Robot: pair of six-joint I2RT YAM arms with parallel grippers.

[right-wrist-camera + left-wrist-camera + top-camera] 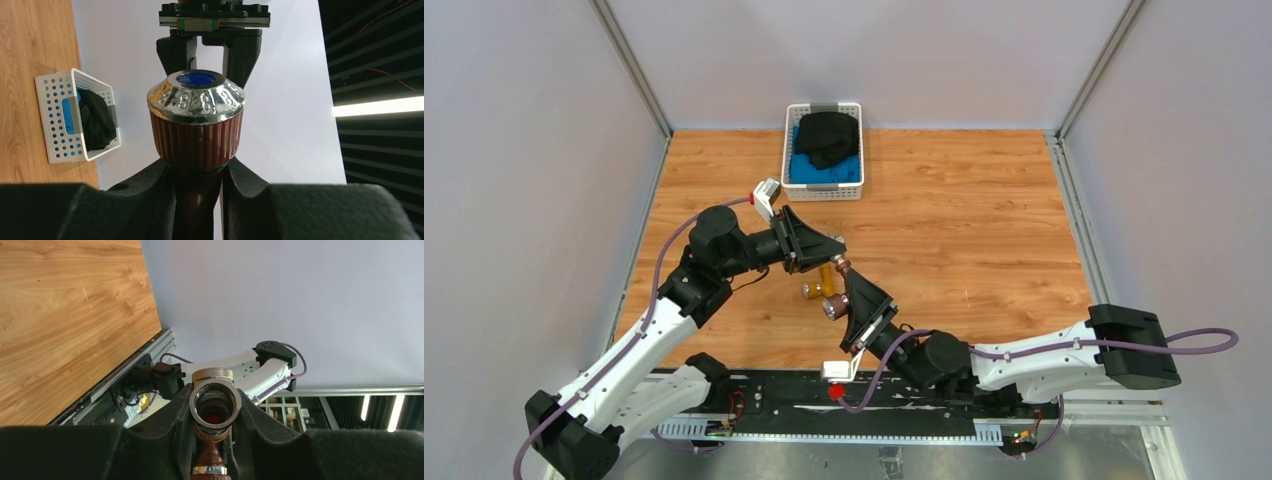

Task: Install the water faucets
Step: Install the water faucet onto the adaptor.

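Top external view showed a white perforated basket [824, 190] at the far edge of the table, well apart from the arms, holding a black cloth [827, 138] heaped over a blue cloth [809, 172]. Both arms reached inward and met above the middle of the table, their wrists angled toward each other. The left gripper [832, 252] was pressed together on the silvery open end of the dark reddish-brown faucet [195, 135]. The right gripper [846, 285] pinched the stem just under its ribbed knob, whose silvery cap carried a blue centre. The brass-yellow faucet [824, 280] lay on the table below the two grippers, apart from the dark one. Beneath lay a wood-grain table [984, 230], enclosed by pale grey walls [524, 150] and aluminium posts [636, 70], with a black rail [904, 410] along the near edge.
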